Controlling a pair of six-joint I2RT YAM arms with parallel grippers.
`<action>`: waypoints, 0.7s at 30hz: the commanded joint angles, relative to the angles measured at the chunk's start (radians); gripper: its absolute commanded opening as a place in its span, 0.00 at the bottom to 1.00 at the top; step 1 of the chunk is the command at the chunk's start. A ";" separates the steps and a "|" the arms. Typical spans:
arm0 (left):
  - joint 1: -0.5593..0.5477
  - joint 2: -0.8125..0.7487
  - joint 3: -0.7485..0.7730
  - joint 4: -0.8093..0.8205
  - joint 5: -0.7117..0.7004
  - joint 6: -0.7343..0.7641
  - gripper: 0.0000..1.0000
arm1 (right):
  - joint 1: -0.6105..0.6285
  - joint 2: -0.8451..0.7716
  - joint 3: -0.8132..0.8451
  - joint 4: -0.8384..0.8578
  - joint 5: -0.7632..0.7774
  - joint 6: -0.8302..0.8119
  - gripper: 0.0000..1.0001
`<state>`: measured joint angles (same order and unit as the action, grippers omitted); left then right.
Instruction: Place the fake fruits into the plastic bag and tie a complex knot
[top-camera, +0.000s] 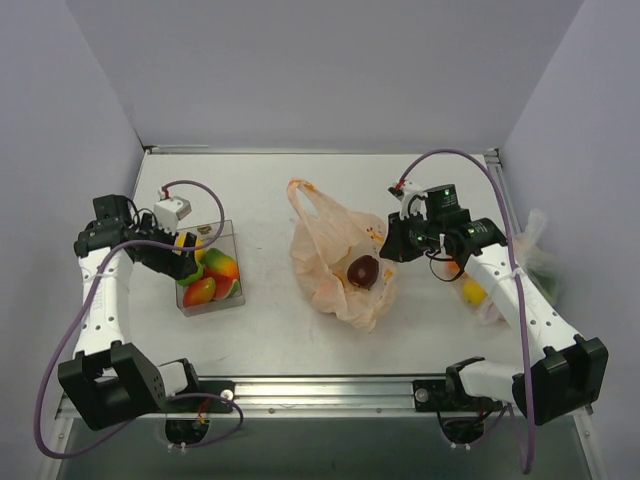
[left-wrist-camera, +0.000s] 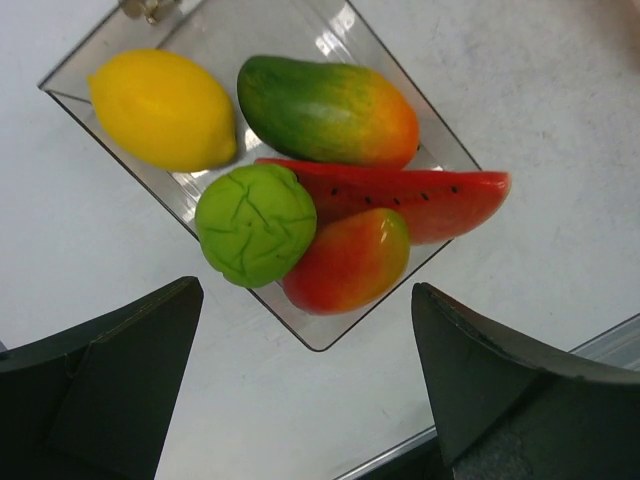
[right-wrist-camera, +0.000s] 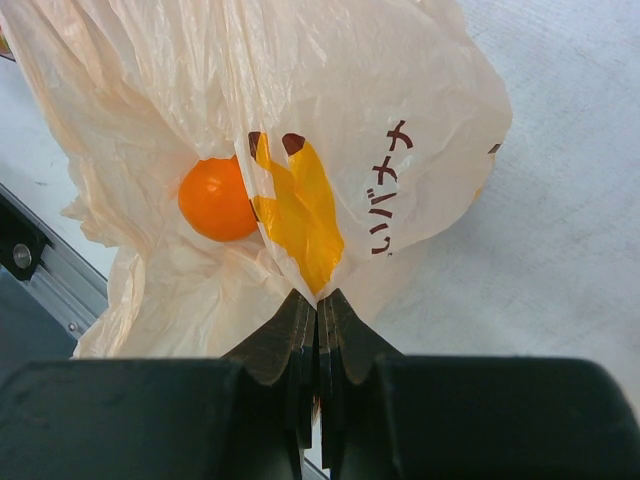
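Several fake fruits lie in a clear tray (left-wrist-camera: 330, 335): a yellow lemon (left-wrist-camera: 165, 108), a green-orange mango (left-wrist-camera: 325, 110), a watermelon slice (left-wrist-camera: 430, 195), a green ball (left-wrist-camera: 255, 222) and a red-yellow mango (left-wrist-camera: 350, 260). My left gripper (left-wrist-camera: 305, 375) hovers open above the tray's near corner (top-camera: 190, 262), holding nothing. The peach plastic bag (top-camera: 335, 265) lies mid-table with a maroon fruit (top-camera: 362, 270) in its mouth and an orange fruit (right-wrist-camera: 215, 198) showing through its film. My right gripper (right-wrist-camera: 318, 298) is shut on the bag's right edge (top-camera: 388, 243). No knot is in view.
A clear whitish bag (top-camera: 500, 290) with a yellow item inside lies under the right arm near the table's right edge. The tray (top-camera: 236, 262) stands at the left. A metal rail (top-camera: 320, 385) runs along the near edge.
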<state>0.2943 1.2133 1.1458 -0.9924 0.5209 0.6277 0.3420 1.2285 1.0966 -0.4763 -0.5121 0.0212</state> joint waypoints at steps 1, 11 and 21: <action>0.003 0.015 -0.037 -0.019 -0.064 0.078 0.97 | 0.006 -0.008 0.016 -0.015 0.007 -0.014 0.00; 0.003 0.184 -0.014 0.051 -0.053 0.234 0.97 | 0.005 0.003 0.020 -0.016 -0.006 -0.009 0.00; -0.009 0.279 0.025 0.093 -0.033 0.319 0.96 | 0.005 0.014 0.026 -0.018 -0.014 -0.007 0.00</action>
<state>0.2897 1.4750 1.1255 -0.9352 0.4568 0.8806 0.3420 1.2346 1.0966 -0.4801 -0.5125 0.0216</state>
